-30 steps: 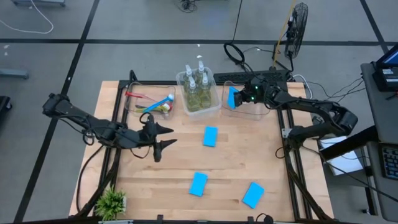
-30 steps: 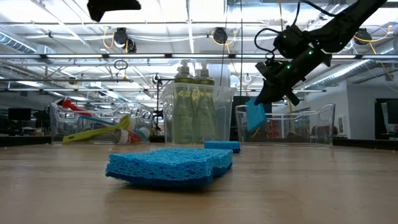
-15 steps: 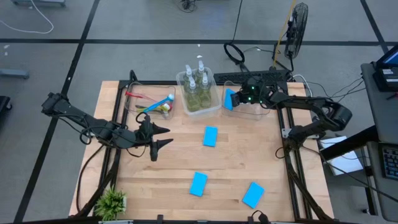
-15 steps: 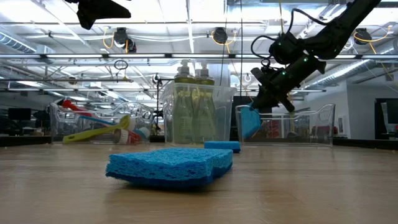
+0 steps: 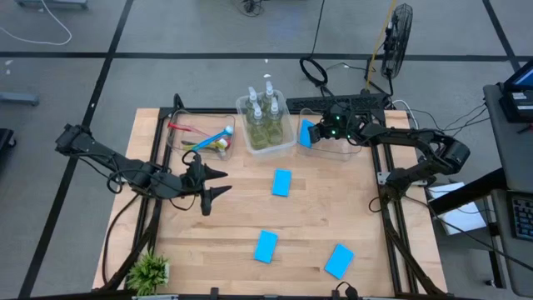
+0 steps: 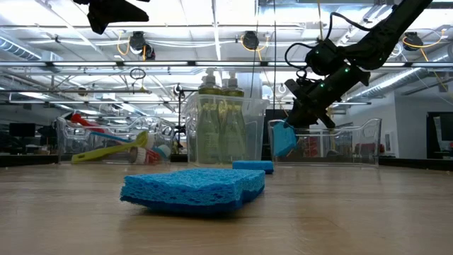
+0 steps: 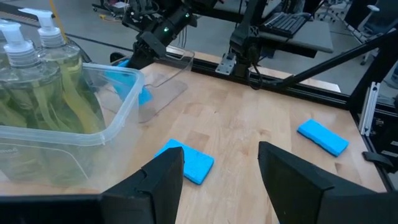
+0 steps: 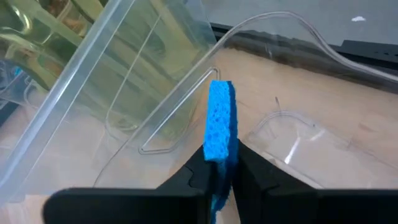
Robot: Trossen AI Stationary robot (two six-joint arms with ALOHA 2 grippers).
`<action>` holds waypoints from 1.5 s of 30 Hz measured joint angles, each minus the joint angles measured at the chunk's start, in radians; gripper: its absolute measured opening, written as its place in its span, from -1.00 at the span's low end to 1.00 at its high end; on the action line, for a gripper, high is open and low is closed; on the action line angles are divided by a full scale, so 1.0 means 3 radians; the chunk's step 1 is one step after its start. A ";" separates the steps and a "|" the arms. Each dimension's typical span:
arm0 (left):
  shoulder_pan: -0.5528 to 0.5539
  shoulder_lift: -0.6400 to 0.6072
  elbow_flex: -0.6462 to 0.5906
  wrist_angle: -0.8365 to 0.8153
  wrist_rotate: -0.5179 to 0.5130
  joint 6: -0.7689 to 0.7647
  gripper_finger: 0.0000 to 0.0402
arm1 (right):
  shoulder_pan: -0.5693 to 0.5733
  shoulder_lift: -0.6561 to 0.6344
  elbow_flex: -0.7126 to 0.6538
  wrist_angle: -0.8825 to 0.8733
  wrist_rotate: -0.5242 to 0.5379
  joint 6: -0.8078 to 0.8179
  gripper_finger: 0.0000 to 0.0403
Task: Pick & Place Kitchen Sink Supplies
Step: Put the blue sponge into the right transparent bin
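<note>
My right gripper [image 5: 319, 132] is shut on a light-blue sponge [image 5: 307, 133] at the left end of the right-hand clear bin [image 5: 348, 147], low inside it. Three more sponges lie flat on the wood [image 5: 282, 182] [image 5: 266, 246] [image 5: 339, 261]. Soap bottles with white pumps [image 5: 265, 117] stand in the middle bin. Coloured brushes [image 5: 200, 137] lie in the left bin. My left gripper [image 5: 223, 182] hangs open above the table, left of the sponges. Its wrist view shows one sponge [image 7: 186, 162] between its fingers, farther off. My right gripper pinches the sponge between its two fingers at the sponge's near end [image 8: 217, 151], on its broad faces. It comes slanting down from the table's right. The sponge stands on edge, sticking out past the fingertips into the bin [image 6: 284, 139]. Whether it touches the bin floor cannot be told.
A small potted plant [image 5: 150, 271] stands at the near left corner. The middle bin's wall [image 8: 106, 81] is close beside the held sponge. A nearer sponge [image 6: 191, 190] fills the low view's foreground. Bare wood lies between the loose sponges.
My right gripper has carried the sponge a little toward the table's left and down, lower into the right-hand bin, still shut on it. My left gripper has drifted slightly toward the table's left, staying open.
</note>
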 joint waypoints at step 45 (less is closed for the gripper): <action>-0.0135 0.0001 0.0000 0.0009 0.0026 -0.0088 0.04 | -0.0063 -0.0208 -0.0001 -0.0261 -0.0050 -0.0317 0.07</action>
